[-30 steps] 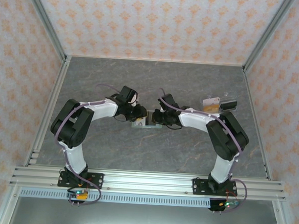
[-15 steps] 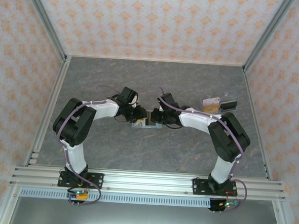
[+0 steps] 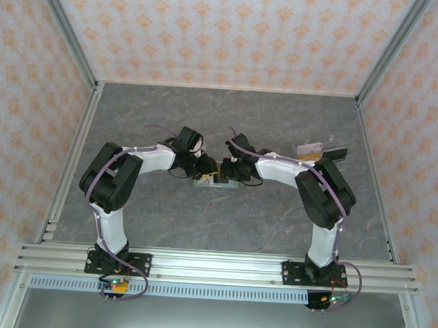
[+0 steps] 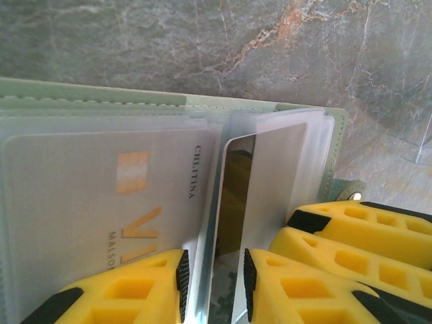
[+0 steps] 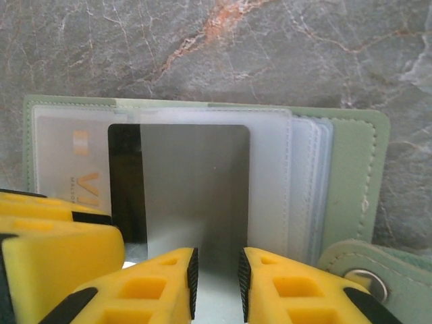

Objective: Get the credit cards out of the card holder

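The card holder (image 3: pixel 205 181) is lying opened flat near the middle of the table (image 3: pixel 229 120), with both grippers meeting over it. In the left wrist view, its sage-green edge is running along the top and its clear sleeves (image 4: pixel 169 135) are fanning out. A pale card (image 4: pixel 101 196) with orange lettering is sitting inside the leftmost sleeve. The left gripper (image 4: pixel 214 290) is straddling a sleeve leaf that is standing on edge. Its jaws are standing narrowly apart, and whether the pads are pressing on the leaf cannot be told. In the right wrist view, a grey card (image 5: pixel 196 182) with a dark stripe down its left side is lying on the sleeves, partly covering the pale card. The right gripper (image 5: pixel 216 283) is reaching over this card's near edge with a narrow gap between its jaws; whether it is gripping cannot be told. The holder's snap tab (image 5: pixel 364 270) is lying just beside the right finger. Further right, two loose cards (image 3: pixel 310 149) are lying on the table well apart from the holder, near the right arm (image 3: pixel 321 192).
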Robot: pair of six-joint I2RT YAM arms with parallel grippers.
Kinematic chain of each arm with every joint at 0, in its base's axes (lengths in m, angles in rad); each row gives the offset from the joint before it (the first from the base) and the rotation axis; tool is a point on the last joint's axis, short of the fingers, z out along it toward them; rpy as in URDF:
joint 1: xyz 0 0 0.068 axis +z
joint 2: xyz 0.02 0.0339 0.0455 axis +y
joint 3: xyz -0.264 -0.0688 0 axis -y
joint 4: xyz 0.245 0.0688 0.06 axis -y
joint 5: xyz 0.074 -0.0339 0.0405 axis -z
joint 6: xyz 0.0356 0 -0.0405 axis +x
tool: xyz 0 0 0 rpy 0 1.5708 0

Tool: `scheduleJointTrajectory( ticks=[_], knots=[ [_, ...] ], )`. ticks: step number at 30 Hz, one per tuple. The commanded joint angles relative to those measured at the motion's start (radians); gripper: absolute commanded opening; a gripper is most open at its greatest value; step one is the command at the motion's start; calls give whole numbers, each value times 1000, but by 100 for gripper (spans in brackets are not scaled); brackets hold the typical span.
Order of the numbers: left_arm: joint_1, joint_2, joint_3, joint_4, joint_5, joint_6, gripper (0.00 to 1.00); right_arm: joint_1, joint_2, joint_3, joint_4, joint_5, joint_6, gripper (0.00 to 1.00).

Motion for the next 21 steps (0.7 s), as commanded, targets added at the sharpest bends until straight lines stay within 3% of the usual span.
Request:
scheduleJointTrajectory(
  ticks=[1, 10, 21],
  knots=[
    [-7, 20, 25, 20, 25, 7, 28, 4, 31, 15, -58, 5, -12, 26],
    [-4, 7, 25, -1, 14, 25, 12, -9, 35, 18, -82, 46, 4, 25],
    [39, -93, -14, -117, -41, 91, 3, -48, 2, -34, -47, 62, 54, 24]
  ],
)
